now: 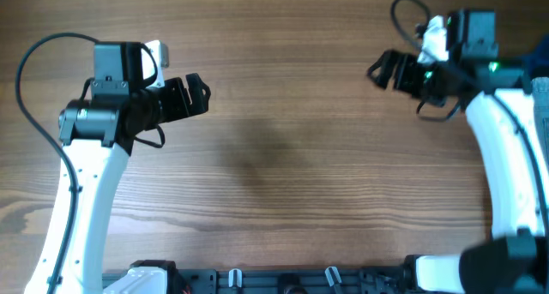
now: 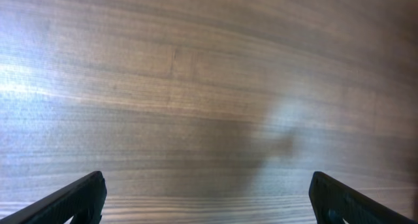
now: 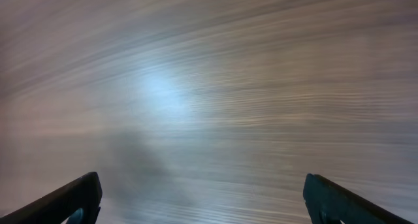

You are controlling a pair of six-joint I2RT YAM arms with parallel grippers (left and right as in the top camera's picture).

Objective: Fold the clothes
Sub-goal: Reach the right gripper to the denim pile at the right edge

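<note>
From overhead, the left gripper (image 1: pixel 202 95) and right gripper (image 1: pixel 379 71) are both spread wide with nothing in them, well apart over the wooden table (image 1: pixel 274 165). The shorts are in neither of my wrist views, so my main risk is commanding a grasp at cloth that isn't there. The left wrist view shows only its two fingers (image 2: pixel 75 201) and wood grain, so a descent here would drive the tips into the tabletop; the right wrist view is streaked and blurred between its fingers (image 3: pixel 72 198), and judging height from that could make me misplace the arm.
</note>
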